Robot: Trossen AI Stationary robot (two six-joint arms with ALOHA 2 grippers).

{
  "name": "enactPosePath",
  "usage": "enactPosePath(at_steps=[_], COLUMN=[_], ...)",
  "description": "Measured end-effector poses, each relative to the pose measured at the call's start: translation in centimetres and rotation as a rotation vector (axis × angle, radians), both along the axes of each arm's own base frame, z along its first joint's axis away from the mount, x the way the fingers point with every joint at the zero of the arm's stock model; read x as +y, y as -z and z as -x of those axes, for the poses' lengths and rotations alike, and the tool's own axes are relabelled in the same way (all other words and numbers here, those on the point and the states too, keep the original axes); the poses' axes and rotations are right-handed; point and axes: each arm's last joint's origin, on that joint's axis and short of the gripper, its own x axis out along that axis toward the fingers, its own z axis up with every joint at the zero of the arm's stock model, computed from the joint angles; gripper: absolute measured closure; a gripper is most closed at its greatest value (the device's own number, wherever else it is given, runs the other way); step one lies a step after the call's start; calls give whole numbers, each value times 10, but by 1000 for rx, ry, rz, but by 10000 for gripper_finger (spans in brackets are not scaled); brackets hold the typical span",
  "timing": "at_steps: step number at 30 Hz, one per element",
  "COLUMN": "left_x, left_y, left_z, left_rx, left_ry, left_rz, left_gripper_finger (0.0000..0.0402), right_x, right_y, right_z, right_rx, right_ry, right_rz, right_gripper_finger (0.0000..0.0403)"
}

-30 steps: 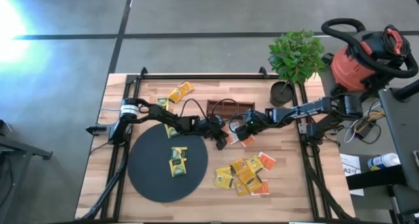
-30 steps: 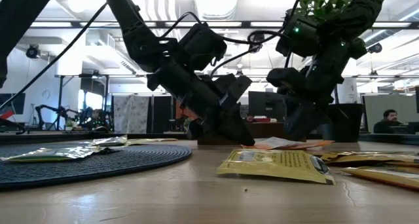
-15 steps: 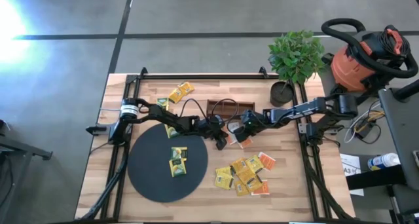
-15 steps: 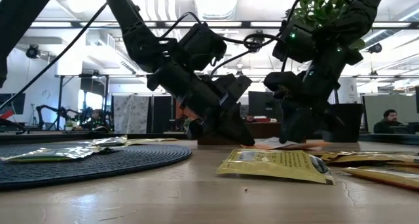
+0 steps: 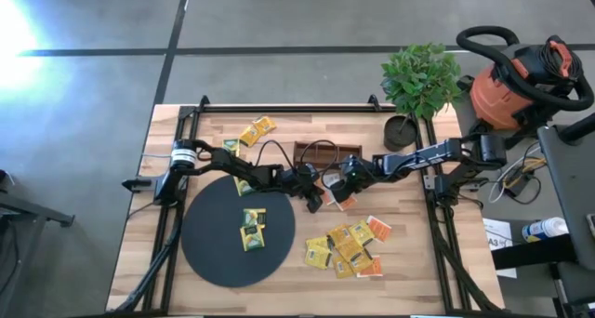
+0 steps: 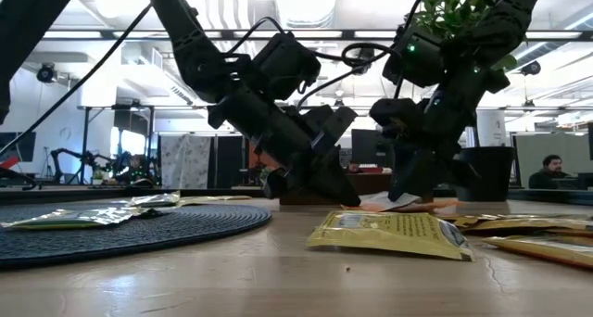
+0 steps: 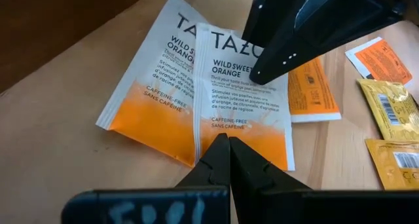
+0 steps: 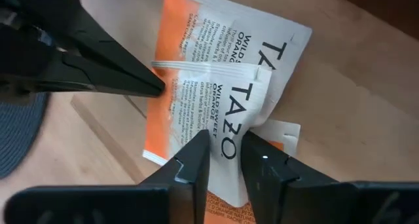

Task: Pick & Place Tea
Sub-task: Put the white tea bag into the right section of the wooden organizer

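Right gripper (image 8: 226, 155) shifted left toward bench centre, fingers narrowing astride top orange tea sachet (image 8: 219, 112), not yet pinching. Left gripper (image 7: 228, 160) clenched, tip pinning sachet edge, likely steadying overlapped pair for pickup.

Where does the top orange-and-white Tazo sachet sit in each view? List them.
High view: sachet at table centre.
Low view: flat, right of centre.
Left wrist view: centre, overlapping another.
Right wrist view: centre, at the right gripper's open fingertips.
Landmark: the left gripper's shut tips at its orange edge.
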Motion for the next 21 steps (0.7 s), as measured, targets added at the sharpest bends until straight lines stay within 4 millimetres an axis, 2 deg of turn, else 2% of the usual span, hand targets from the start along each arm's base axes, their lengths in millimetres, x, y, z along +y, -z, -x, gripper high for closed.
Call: enactPosePath(at_steps=[7, 13, 19, 21], left_x=[-1, -1, -3, -4], left_y=[-10, -26, -27, -29], left_z=[4, 10, 10, 9], left_rx=[10, 28, 26, 10], left_ry=[2, -7, -11, -8], left_rz=[10, -5, -4, -4], left_gripper_finger=[401, 401, 401, 401], right_x=[0, 0, 3, 4], right_y=[-11, -28, -51, -51], right_z=[5, 17, 27, 28], right_rx=[-8, 54, 2, 5], right_ry=[-49, -95, -157, -166], right_rz=[44, 74, 57, 39], right_gripper_finger=[386, 394, 394, 394])
